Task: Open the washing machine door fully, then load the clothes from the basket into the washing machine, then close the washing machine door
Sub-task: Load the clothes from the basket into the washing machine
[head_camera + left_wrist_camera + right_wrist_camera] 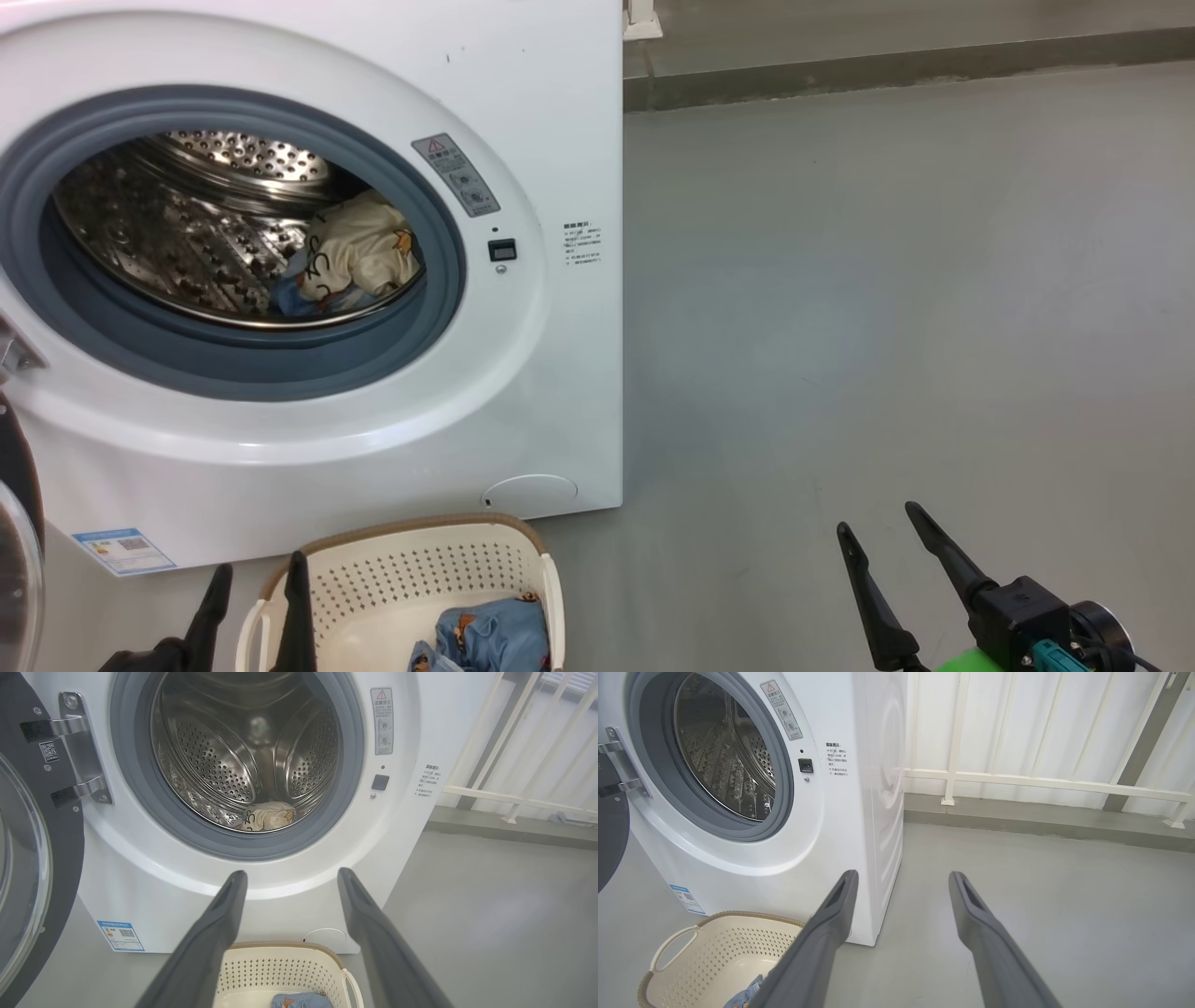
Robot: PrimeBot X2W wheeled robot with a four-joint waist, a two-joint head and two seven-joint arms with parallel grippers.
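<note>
Big white front-loading washing machine (pixel 560 392), far left: round glossy black door (pixel 65 849) swung open leftward; cream garment (pixel 364 247) in its perforated steel drum (pixel 187 233). Small cream plastic basket (pixel 420 560), near, before the machine: holds light blue printed garment (pixel 495 635). My left gripper (pixel 261 565), by basket's left rim: fingers spread, empty. My right gripper (pixel 878 518), over grey floor (pixel 887 280): spread, empty.

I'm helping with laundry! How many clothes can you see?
2. A cream garment lies inside the washing machine; a light blue garment lies in the basket on the floor. Others may be hidden beneath them.
</note>
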